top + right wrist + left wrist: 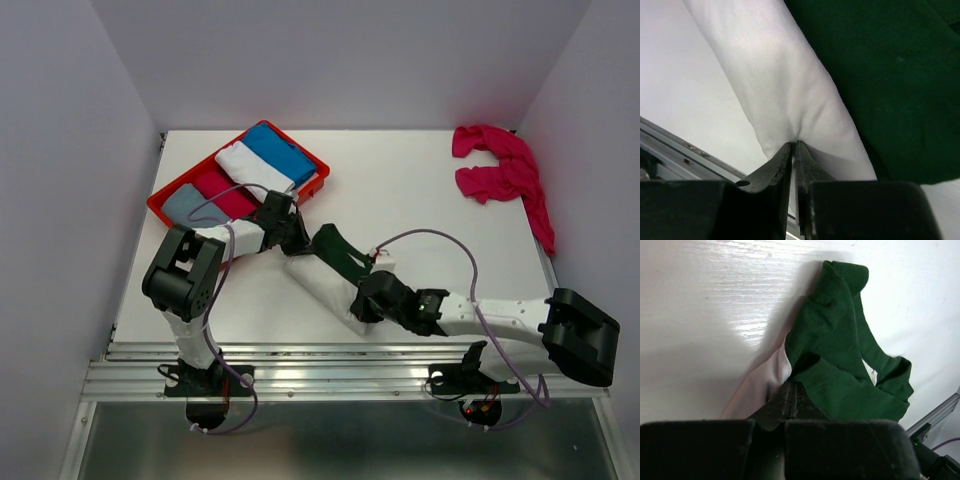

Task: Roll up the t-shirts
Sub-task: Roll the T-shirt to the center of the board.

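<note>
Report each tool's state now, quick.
Left tool: closed, pinching the cream-white t-shirt where white cloth meets green.
Right tool: closed, pinching the same t-shirt's white part.

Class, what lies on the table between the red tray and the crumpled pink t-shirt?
Nothing: the white table between the red tray and the pink t-shirt is bare, as the top view shows.

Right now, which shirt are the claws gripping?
The cream tee with green sleeves, in the middle: left claw and right claw both pinch it. The pink tee lies untouched at the far right corner.
</note>
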### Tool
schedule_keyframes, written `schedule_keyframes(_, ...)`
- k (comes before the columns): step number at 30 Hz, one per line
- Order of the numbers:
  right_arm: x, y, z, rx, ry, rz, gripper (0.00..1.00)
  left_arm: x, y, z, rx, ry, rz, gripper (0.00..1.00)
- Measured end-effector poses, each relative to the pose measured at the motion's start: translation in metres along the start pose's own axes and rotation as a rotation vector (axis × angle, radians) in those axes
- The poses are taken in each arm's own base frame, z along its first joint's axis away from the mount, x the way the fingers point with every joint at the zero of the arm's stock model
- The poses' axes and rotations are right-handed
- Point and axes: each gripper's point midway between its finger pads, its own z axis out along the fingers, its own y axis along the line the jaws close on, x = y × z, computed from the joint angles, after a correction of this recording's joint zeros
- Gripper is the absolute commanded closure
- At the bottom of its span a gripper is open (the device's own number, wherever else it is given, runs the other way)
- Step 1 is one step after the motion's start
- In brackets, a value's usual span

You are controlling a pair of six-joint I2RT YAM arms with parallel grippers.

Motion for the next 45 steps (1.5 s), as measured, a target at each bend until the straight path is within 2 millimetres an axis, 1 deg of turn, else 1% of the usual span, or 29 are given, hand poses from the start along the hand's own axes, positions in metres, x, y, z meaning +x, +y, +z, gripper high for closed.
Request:
schedule_keyframes(2, -0.003, 0.0, -0.005, 0.04, 0.009, -0.044, 0.84, 0.002, 0.002, 0.002, -0.004, 0.006, 0.001, 1.0)
schedule_keyframes(4, -0.009, 0.001, -0.01, 0.076, 0.005, -0.075, 0.87, 0.002, 0.002, 0.002, -0.002, 0.009, 0.001, 1.0)
schedule_keyframes(5, -0.015, 0.0, -0.013, 0.105, -0.004, -0.085, 0.89, 0.002, 0.002, 0.002, -0.001, 0.009, 0.002, 1.0)
schedule_keyframes(8, -0.019, -0.007, -0.016, 0.158, -0.017, -0.088, 0.91, 0.002, 0.001, 0.002, 0.002, 0.01, 0.006, 1.0)
schedule_keyframes(11, -0.008, -0.025, -0.016, 0.216, -0.005, -0.064, 0.91, 0.003, 0.001, 0.002, 0.004, 0.012, 0.009, 1.0)
schedule_keyframes(13, -0.003, -0.031, -0.015, 0.225, -0.007, -0.034, 0.91, 0.003, 0.001, 0.002, 0.005, 0.013, 0.01, 1.0)
schedule_keyframes(17, 0.001, -0.03, -0.013, 0.207, -0.026, 0.016, 0.91, 0.004, 0.0, 0.003, 0.005, 0.014, 0.012, 1.0)
schedule_keyframes(22, -0.001, -0.025, -0.015, 0.242, -0.026, -0.024, 0.89, 0.007, -0.002, 0.003, 0.007, 0.02, 0.017, 1.0)
schedule_keyframes(23, -0.002, -0.022, -0.018, 0.247, -0.023, -0.037, 0.87, 0.007, -0.003, 0.003, 0.008, 0.022, 0.017, 1.0)
schedule_keyframes(26, -0.003, -0.013, -0.028, 0.255, -0.01, -0.091, 0.72, 0.012, -0.006, 0.004, 0.008, 0.033, 0.022, 1.0)
schedule_keyframes(27, -0.004, -0.009, -0.033, 0.257, -0.007, -0.112, 0.65, 0.012, -0.006, 0.004, 0.008, 0.034, 0.023, 1.0)
schedule_keyframes(29, -0.008, -0.003, -0.04, 0.261, -0.011, -0.154, 0.58, 0.012, -0.009, 0.004, 0.01, 0.035, 0.026, 1.0)
schedule_keyframes(30, -0.01, 0.0, -0.042, 0.262, -0.014, -0.169, 0.51, 0.011, -0.01, 0.004, 0.012, 0.033, 0.027, 1.0)
schedule_keyframes(31, -0.013, 0.005, -0.046, 0.269, -0.019, -0.202, 0.48, 0.011, -0.01, 0.003, 0.012, 0.033, 0.028, 1.0)
schedule_keyframes(33, -0.015, 0.011, -0.049, 0.28, -0.018, -0.258, 0.39, 0.011, -0.01, 0.003, 0.011, 0.034, 0.027, 1.0)
schedule_keyframes(35, -0.012, 0.017, -0.049, 0.291, -0.012, -0.336, 0.32, 0.011, -0.009, 0.003, 0.008, 0.034, 0.027, 1.0)
schedule_keyframes(37, -0.004, 0.019, -0.048, 0.305, 0.008, -0.42, 0.3, 0.012, -0.009, 0.004, 0.006, 0.034, 0.026, 1.0)
schedule_keyframes(40, 0.014, 0.019, -0.043, 0.34, 0.057, -0.576, 0.28, 0.012, -0.009, 0.004, 0.002, 0.033, 0.024, 1.0)
schedule_keyframes(45, 0.027, 0.011, -0.035, 0.394, 0.096, -0.713, 0.29, 0.012, -0.008, 0.004, -0.001, 0.033, 0.023, 1.0)
